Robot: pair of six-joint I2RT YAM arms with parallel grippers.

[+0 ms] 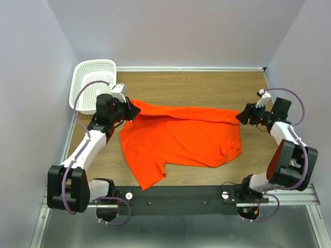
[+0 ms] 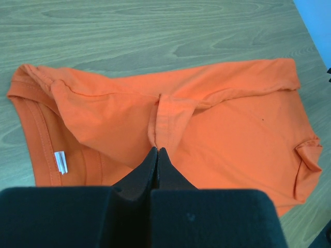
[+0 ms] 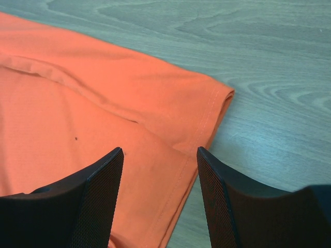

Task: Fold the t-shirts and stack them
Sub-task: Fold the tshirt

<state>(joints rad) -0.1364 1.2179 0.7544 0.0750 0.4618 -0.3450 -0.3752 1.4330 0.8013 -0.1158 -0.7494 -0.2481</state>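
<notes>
The orange-red t-shirt [image 1: 181,137] lies spread and partly folded on the wooden table, with one sleeve pointing toward the near edge. My left gripper [image 1: 135,109] is at the shirt's upper left corner. In the left wrist view its jaws [image 2: 157,150] are shut and pinch a raised fold of the shirt [image 2: 207,119] at the tips. My right gripper [image 1: 241,117] is open at the shirt's upper right corner. In the right wrist view its fingers [image 3: 160,152] straddle the hemmed corner of the shirt [image 3: 103,103] just above it, not touching.
A white mesh basket [image 1: 93,85] stands at the back left corner, just behind my left arm. The wooden table [image 1: 207,85] is bounded by walls at the back and both sides. A black rail [image 1: 176,196] runs along the near edge.
</notes>
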